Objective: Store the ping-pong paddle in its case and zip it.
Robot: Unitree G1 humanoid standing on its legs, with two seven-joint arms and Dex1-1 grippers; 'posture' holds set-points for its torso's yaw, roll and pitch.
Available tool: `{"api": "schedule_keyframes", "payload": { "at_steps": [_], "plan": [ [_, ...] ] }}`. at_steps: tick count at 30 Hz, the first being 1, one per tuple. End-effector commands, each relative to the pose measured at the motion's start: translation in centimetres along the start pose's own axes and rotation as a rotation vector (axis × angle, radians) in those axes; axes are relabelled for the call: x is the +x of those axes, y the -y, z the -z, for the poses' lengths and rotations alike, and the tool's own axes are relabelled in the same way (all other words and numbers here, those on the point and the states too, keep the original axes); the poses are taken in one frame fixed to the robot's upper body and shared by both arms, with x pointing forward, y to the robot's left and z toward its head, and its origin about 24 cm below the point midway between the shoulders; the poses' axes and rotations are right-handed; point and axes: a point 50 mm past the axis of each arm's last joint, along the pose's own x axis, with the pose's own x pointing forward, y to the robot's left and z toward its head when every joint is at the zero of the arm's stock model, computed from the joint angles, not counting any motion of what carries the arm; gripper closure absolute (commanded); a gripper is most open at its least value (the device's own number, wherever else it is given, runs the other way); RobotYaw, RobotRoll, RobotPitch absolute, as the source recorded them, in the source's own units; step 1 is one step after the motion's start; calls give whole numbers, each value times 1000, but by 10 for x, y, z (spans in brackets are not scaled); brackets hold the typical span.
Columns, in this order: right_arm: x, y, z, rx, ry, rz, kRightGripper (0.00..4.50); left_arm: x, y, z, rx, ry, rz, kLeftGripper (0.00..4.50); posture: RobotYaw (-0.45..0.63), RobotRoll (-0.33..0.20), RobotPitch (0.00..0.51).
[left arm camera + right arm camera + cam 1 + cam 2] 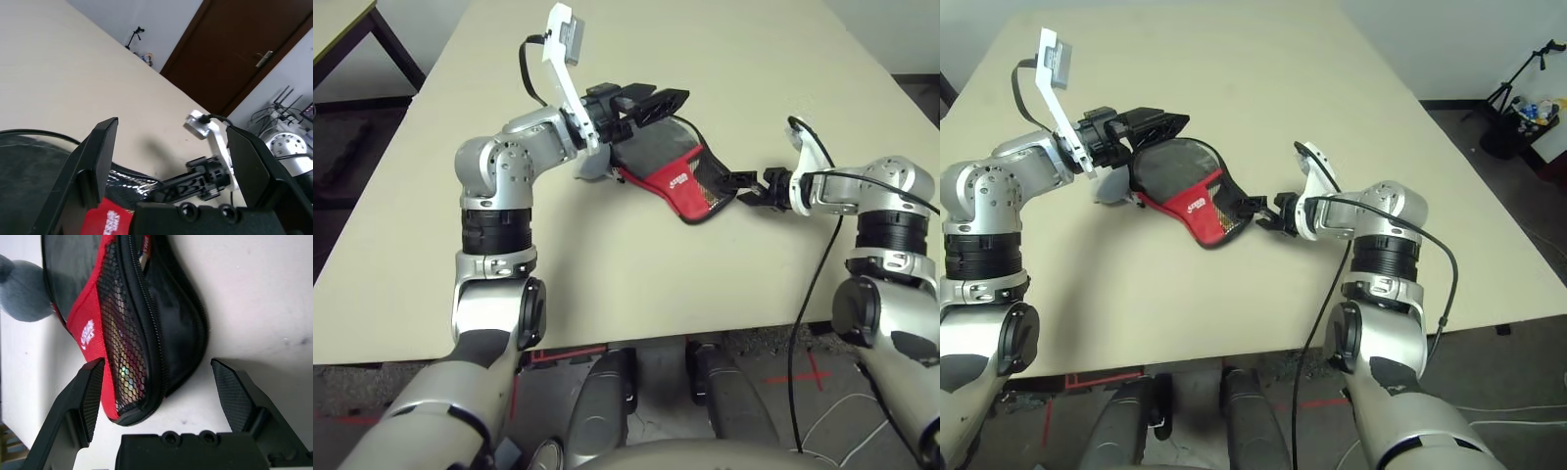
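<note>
Nearest to you, your right gripper [751, 188] sat low over the table [636, 284], its two black fingers spread wide and empty, pointing at the narrow end of the case [671, 171]. In the right wrist view that narrow end lay between the open fingers [90, 396] but touching neither; you could see the mesh patch [124, 342], the red panel [85, 323] with its white lettering, and the zipper rim [146, 333] running along the edge. A sliver of something pale with red showed at the gap in the rim, but you could not tell what it was.

The case lay flat on the table between your two grippers, red end toward the right gripper and the round dark end toward the left one. You could not make out the paddle itself; whether it was inside the case could not be told.

Farther out, your left gripper [646, 106] hung over the round end of the case with its fingers [98, 156] also held wide apart, gripping nothing. A grey-white wad [1111, 186] rested on the table just beside the case, under the left wrist.

Beyond the table's far right corner stood a dark tripod [1518, 83] on the floor.
</note>
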Motion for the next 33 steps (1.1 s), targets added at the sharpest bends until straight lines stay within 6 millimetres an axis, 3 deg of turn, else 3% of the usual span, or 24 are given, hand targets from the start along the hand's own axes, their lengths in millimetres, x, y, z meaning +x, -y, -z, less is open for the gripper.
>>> {"api": "schedule_keyframes", "payload": {
  "at_steps": [1,11,15,26,33],
  "plan": [
    [23,4,20,77,-104,-13,37,0,2,-2,6,7,2,0,164,0,222],
    [48,0,24,142,-70,-43,37,6,2,1,-1,12,-1,0,154,0,231],
    [53,-4,24,157,-65,-57,894,7,1,1,-1,18,-8,0,158,0,232],
    [59,-13,26,140,-70,-95,4455,5,-4,2,2,33,-39,0,159,0,226],
    [50,-20,21,149,-53,-135,4483,5,-6,1,5,47,-52,0,145,0,227]
  ]
}}
